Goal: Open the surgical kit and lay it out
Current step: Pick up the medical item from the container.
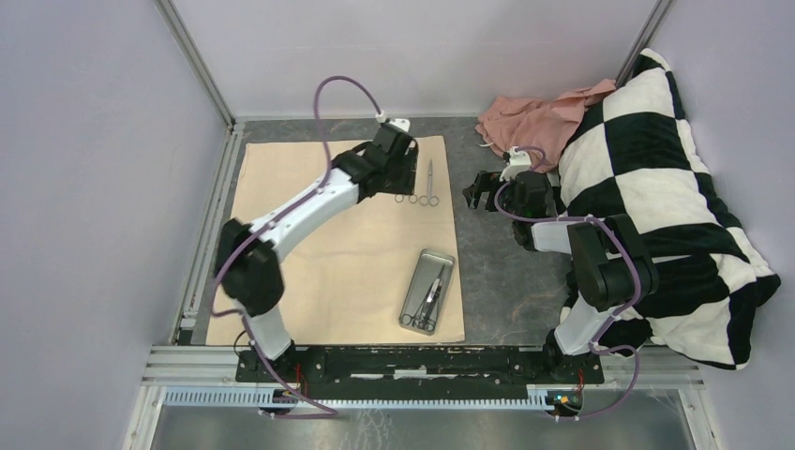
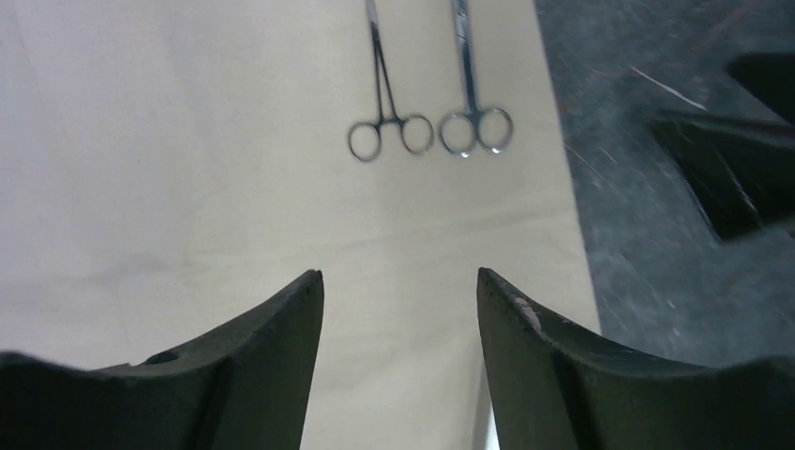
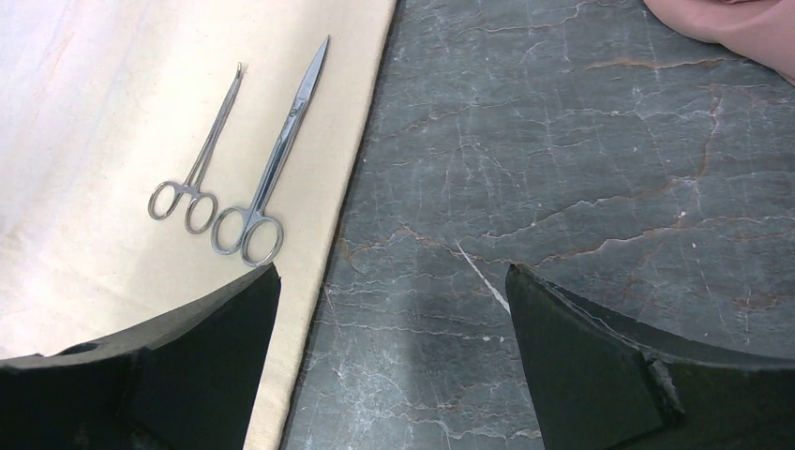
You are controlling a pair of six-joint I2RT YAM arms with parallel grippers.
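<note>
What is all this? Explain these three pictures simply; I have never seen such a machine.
Two robot arms stand on a dark table. One picture looks down from above; the other two come from a camera on each wrist, with that arm's own fingers at the bottom. The left hand and right hand are open, holding nothing. On a beige cloth lie scissors and a clamp side by side, and a steel tray with more tools. A pink cloth and a checkered pillow lie at the right.
</note>
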